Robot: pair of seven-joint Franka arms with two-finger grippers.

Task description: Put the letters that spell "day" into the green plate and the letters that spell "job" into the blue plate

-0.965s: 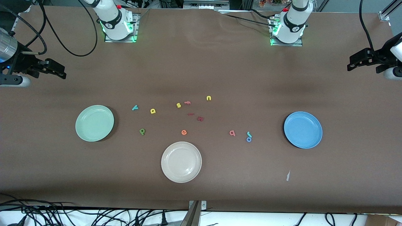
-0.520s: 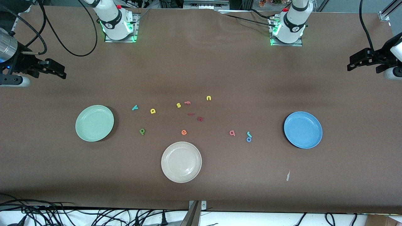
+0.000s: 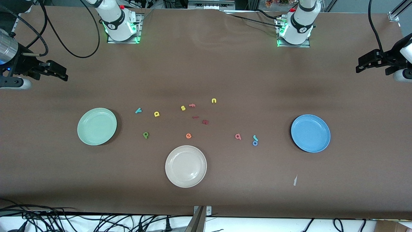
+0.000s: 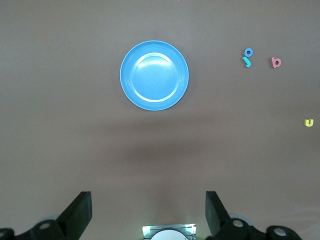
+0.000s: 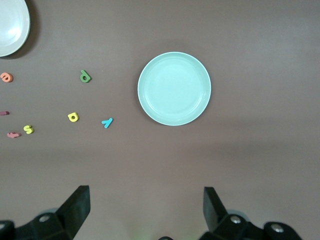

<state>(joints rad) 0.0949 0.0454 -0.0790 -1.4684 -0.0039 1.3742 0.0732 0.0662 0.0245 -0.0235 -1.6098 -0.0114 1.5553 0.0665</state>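
Now both arms wait high over the ends of the bench (image 3: 206,64). The left claw (image 4: 147,215) hangs over the bench at the left arm's end, with its fingers (image 4: 80,210) spread wide and nothing between them. The right claw (image 5: 145,212) hangs over the right arm's end, also released and empty.

No letter is on a plate yet. The green plate (image 3: 97,126) lies toward the right arm's end and the blue plate (image 3: 310,133) toward the left arm's end. A white plate (image 3: 185,166) lies between them, nearer to the front camera.

The letters for "day" lie near the green plate: the teal y (image 3: 138,110), the yellow a (image 3: 156,113) just beside it, and the dark green d (image 3: 145,135) nearer to the camera than both.

The letters for "job" lie nearer the blue plate: the pink b (image 3: 238,136), the teal j (image 3: 255,138), and the blue o (image 3: 255,143), which touches the j.

In the middle of the bench are a yellow s (image 3: 183,108), a pink f (image 3: 192,105), a yellow n (image 3: 213,101), two dark red letters (image 3: 205,121) and an orange e (image 3: 188,136).
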